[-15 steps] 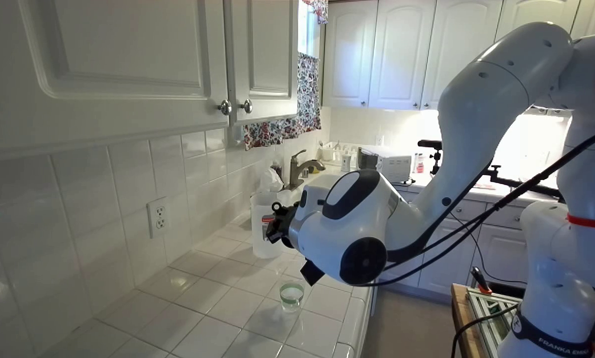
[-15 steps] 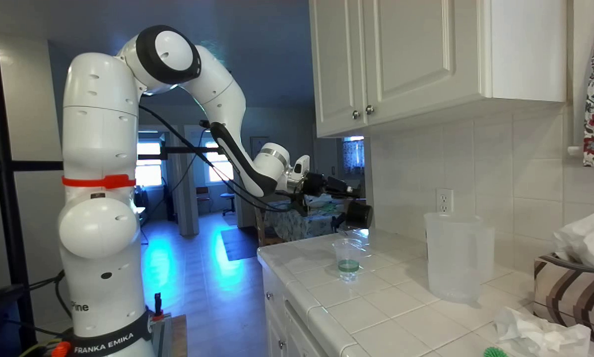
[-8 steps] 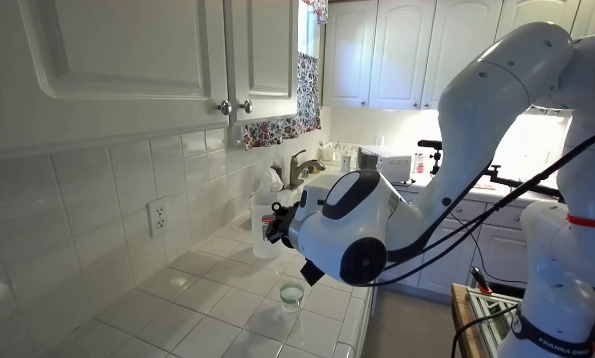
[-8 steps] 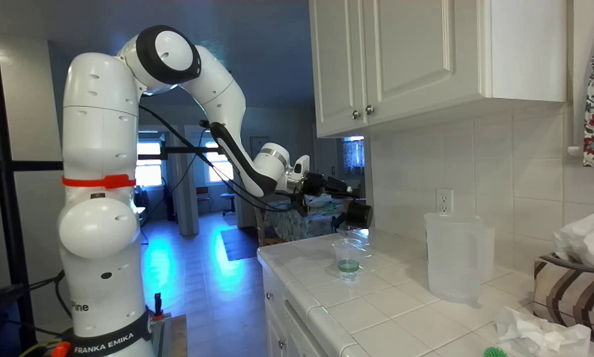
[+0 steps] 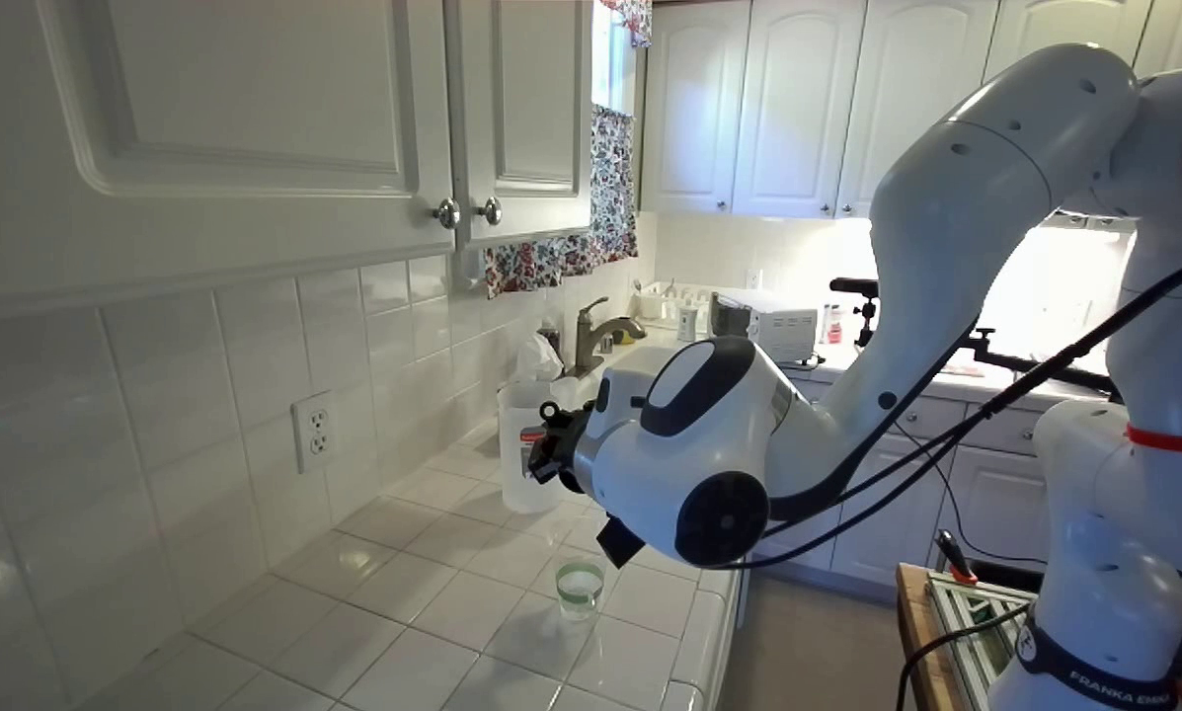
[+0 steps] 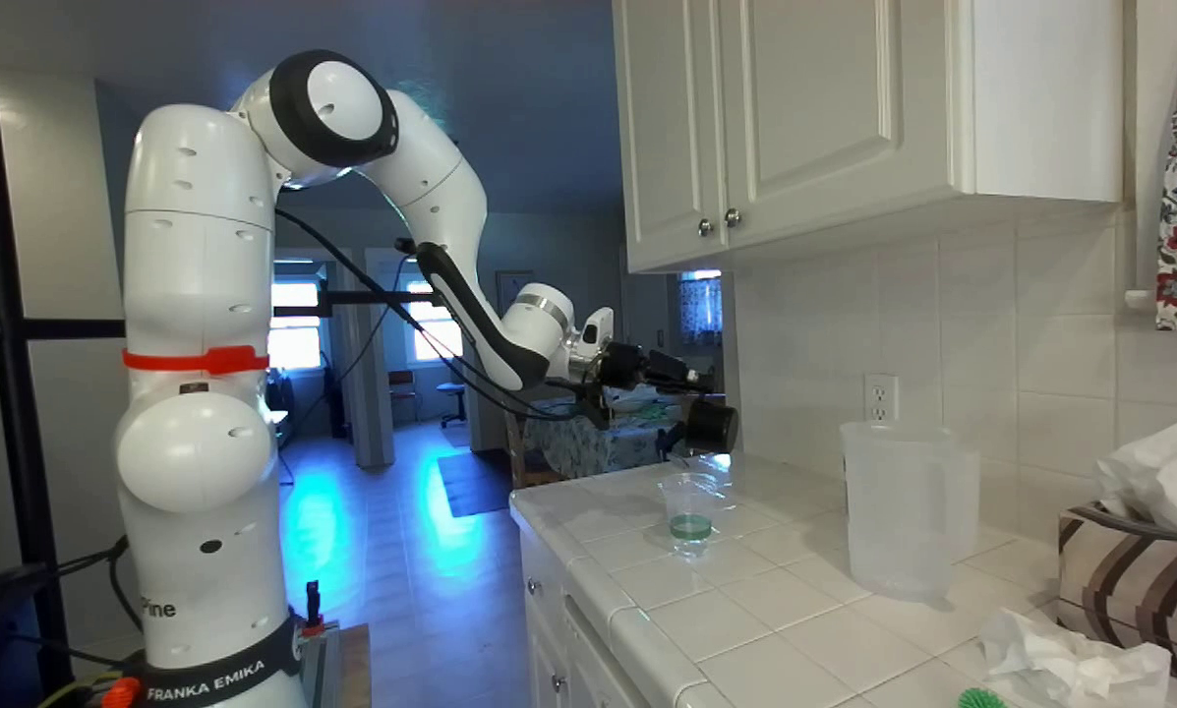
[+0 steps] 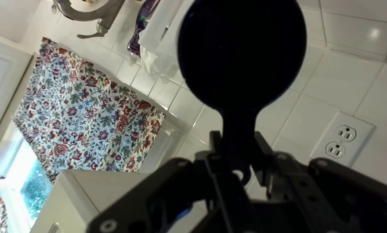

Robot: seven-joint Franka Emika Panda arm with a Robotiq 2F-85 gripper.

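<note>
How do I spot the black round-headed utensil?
Follow the white robot arm out over the white-tiled counter. The black tool at its end grips a black round-headed utensil by its handle. Unlike the clear tapered green-banded cup standing lower, it's opaque and held aloft.

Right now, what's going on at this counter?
The robot's gripper is closed on the handle of a round black scoop, holding it up in the air over the tiled counter. A clear cup and a translucent pitcher stand upright on that counter, apart from the scoop. Whether the scoop holds anything can't be seen.
</note>
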